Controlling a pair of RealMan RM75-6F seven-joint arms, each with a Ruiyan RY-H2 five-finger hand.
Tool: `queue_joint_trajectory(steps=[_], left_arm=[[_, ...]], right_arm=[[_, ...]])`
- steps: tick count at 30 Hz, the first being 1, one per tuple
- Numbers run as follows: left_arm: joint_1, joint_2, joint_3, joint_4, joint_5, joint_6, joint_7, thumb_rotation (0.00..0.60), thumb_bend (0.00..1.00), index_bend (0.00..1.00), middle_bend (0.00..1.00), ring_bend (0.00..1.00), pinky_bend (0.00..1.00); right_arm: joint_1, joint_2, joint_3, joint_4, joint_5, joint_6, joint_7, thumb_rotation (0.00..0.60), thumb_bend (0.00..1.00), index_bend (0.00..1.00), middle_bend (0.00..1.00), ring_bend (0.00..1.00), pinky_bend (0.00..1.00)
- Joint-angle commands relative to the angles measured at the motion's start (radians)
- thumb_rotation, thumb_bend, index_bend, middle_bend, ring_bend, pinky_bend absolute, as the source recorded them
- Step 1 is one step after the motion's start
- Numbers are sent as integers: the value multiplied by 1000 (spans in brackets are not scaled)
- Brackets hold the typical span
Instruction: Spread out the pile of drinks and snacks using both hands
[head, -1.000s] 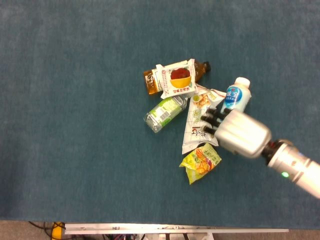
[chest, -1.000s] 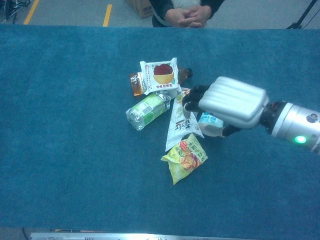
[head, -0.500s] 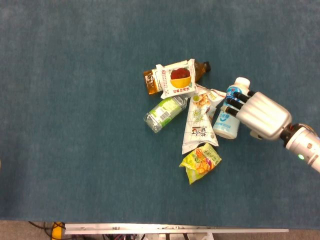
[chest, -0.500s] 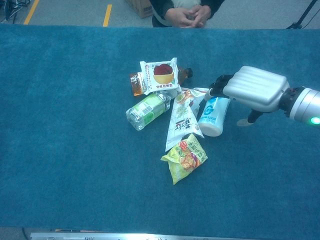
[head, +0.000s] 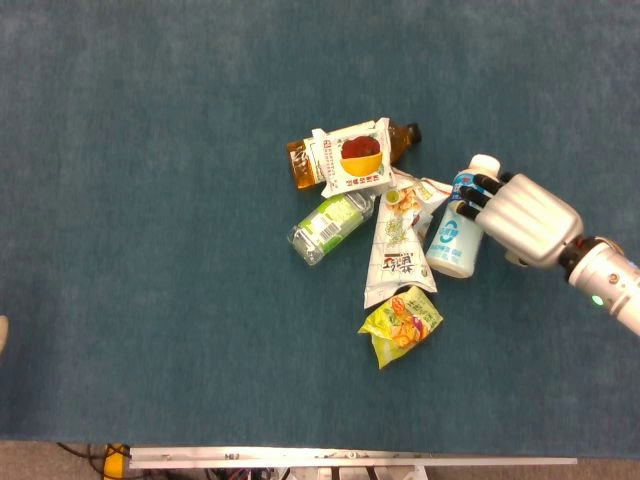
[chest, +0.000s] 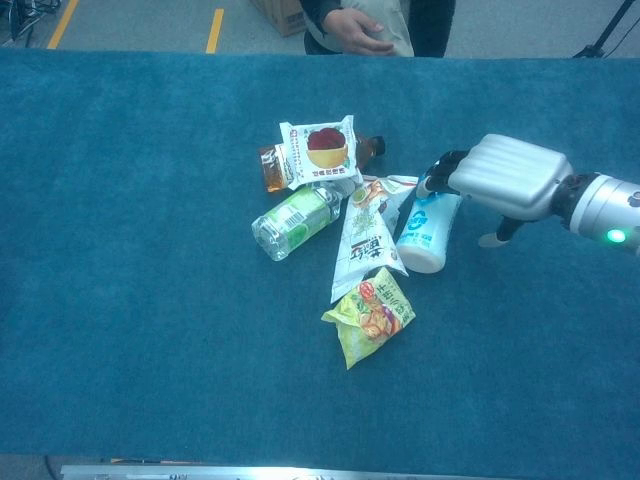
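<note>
The counter (head: 150, 250) is covered in a napped teal fabric, and a loose pile of drinks and snacks is seen right of its centre. A flat white snack packet (head: 352, 157), printed with a red-and-yellow bowl, is laid across an amber tea bottle (head: 299, 164) with a dark cap. Below these, a clear plastic bottle (head: 331, 224) with a green label is lying on its side; its contents cannot be made out. A long, crinkled white pouch (head: 397, 246) tapers downward beside it, and a small glossy yellow-green bag (head: 400, 326) is touching the pouch's lower end. At the pile's right edge a smooth, rounded white bottle (head: 460, 222) with blue print and a white cap is lying tilted against the pouch.

The right robot hand (head: 520, 215), a ribbed silver shell with dark fingers (chest: 443, 163), is shown with its fingertips curled over the capped end of the white bottle; whether a true grip is formed cannot be told. Only a fingertip of the left robot hand is seen, at the left edge of the head view.
</note>
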Motion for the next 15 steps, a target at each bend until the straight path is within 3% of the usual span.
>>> queue_joint_trajectory(steps=[1,15], left_arm=[[1,2,-1,2,-3,2,-3,600,351,146,188,135,150],[-1,-4,0,15,-5,-2,-17,600,351,146,188,135,150]], right_arm=[[4,-10,9,6,3,-7,-3,600,0,251,270,230,483],[12,-51,18,30,26,-58,-55,600,0,251,270,230,469]])
